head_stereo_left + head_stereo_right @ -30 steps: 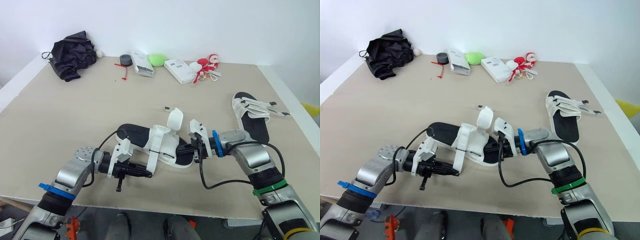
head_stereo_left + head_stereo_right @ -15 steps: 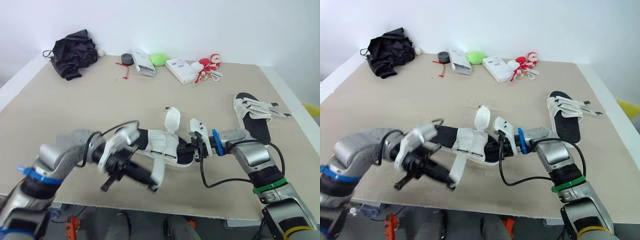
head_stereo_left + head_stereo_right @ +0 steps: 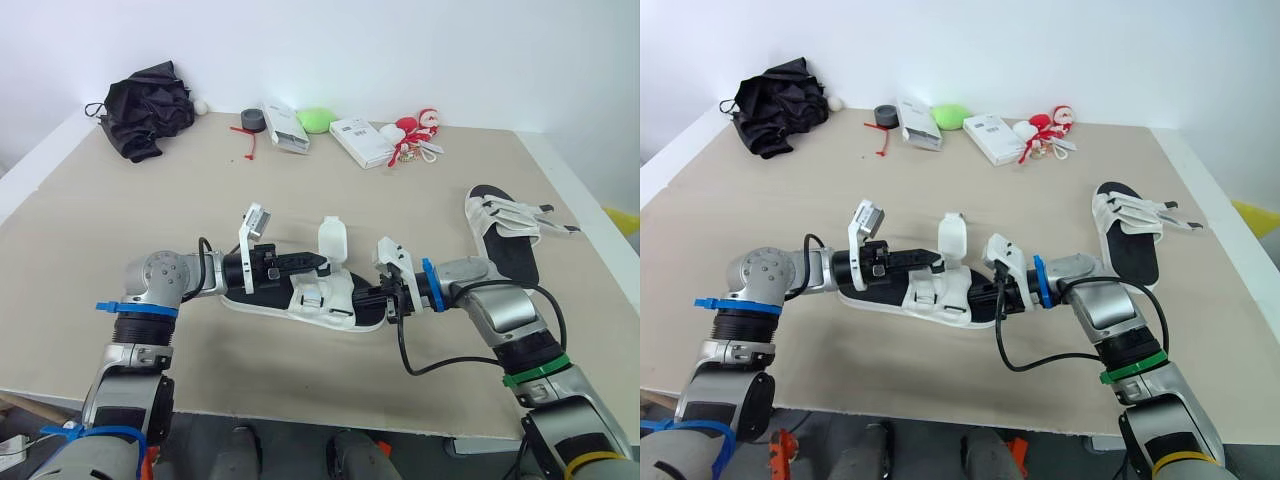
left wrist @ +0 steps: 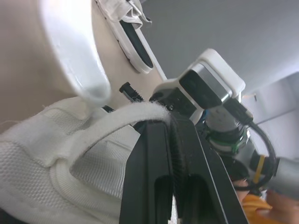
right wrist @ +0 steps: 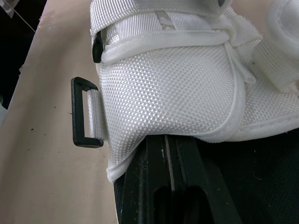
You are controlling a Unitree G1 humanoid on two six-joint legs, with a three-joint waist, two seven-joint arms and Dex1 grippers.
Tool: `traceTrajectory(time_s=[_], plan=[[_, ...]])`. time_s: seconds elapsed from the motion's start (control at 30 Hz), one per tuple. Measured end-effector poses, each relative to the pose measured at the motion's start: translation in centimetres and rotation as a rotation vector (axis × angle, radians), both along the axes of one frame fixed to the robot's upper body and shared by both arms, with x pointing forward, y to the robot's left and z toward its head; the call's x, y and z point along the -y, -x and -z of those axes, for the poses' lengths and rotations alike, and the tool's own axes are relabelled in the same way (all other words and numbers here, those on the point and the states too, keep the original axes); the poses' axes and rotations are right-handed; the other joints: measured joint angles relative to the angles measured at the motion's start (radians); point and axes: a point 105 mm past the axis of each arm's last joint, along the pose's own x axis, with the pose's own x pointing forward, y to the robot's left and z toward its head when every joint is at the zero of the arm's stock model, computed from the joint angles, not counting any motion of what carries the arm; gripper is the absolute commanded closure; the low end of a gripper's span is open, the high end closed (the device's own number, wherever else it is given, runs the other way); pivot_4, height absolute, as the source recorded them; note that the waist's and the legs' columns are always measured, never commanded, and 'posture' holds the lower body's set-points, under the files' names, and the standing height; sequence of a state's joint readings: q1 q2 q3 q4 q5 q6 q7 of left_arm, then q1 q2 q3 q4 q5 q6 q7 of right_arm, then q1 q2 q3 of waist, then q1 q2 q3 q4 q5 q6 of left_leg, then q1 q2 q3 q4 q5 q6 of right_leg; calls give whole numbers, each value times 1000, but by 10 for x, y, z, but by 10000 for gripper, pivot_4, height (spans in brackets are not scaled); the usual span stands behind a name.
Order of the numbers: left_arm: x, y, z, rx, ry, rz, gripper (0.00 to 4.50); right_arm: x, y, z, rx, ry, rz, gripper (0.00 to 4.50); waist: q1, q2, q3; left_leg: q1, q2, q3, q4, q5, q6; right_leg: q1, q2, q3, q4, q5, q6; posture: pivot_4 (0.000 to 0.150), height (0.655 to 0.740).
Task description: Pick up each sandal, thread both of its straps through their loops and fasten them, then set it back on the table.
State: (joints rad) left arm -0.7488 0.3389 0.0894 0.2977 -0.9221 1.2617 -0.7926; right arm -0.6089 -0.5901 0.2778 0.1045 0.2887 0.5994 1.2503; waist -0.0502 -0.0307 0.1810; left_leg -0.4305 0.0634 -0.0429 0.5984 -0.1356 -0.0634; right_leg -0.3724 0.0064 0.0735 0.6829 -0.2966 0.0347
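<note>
- Location: the near sandal (image 3: 300, 297) lies sole-down on the tabletop (image 3: 180, 200), toward 6 o'clock of centre and between both arms. The second sandal (image 3: 505, 232) rests well apart at 3 o'clock.
- Left gripper (image 3: 318, 263): the fingers are closed together and pinch the free end of a fuzzy white strap (image 4: 117, 119) at their tips. The strap arcs up from the woven upper.
- Right gripper (image 3: 372, 297): the fingers are closed and tucked beneath the woven upper, on top of the insole, at the 3 o'clock end of the near sandal. This hold serves as the anchor.
- Step in hand (judged): fold the pinched strap, already through its loop, back over the upper and press it down to fasten. Another black loop (image 5: 85, 112) stands off the side of the upper, its slot is open, and it lies close to the tabletop.
- Later, leave only a short length of the other strap past the fingertips, so that the end stays stiff enough to enter the slot.
- Present the other strap flat and square to the loop slot, because a twisted strap is likely to jam.
- Route the pinched strap clear of the upright white flap (image 3: 332, 238), which stands just beside the left gripper at 12 o'clock of the upper.
- Raise the loop side of the near sandal off the tabletop to give the other strap's end room to enter the slot.
- Apply light tension only. A hard pull could drag the sandal off the right gripper.
</note>
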Motion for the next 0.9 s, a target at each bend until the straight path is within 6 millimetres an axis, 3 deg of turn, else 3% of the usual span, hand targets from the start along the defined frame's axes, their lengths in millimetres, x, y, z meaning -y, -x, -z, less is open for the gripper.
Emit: traceTrajectory(time_s=[0.2,0.37,0.43,0.6,0.77,0.9], plan=[[4,-2,-12,-47,90,12,44574,0,0,0,2,0,4,45000,0,0,0,0,0,0,0,0,-1,0,0,0,0,1,1,1500,7322],[6,9,-42,-31,193,126,44574,0,0,0,1,-1,4,45000,0,0,0,0,0,0,0,0,-1,0,0,0,0,1,1,1500,7322],[5,10,-44,-38,206,138,44574,0,0,0,3,-1,5,45000,0,0,0,0,0,0,0,0,-1,0,0,0,0,1,1,1500,7322],[2,5,-39,-79,218,116,44574,0,0,0,4,-2,7,45000,0,0,0,0,0,0,0,0,-1,0,0,0,0,1,1,1500,7322],[5,-22,-4,-147,97,-41,44574,1,0,1,5,-2,10,45000,1,0,0,0,-1,0,1,1,-1,0,0,0,0,1,1,1500,7322],[10,-37,1,-158,98,-95,44574,0,0,1,7,-1,14,45000,0,1,-1,0,-1,0,1,1,-2,0,0,0,0,2,1,1500,7322]])
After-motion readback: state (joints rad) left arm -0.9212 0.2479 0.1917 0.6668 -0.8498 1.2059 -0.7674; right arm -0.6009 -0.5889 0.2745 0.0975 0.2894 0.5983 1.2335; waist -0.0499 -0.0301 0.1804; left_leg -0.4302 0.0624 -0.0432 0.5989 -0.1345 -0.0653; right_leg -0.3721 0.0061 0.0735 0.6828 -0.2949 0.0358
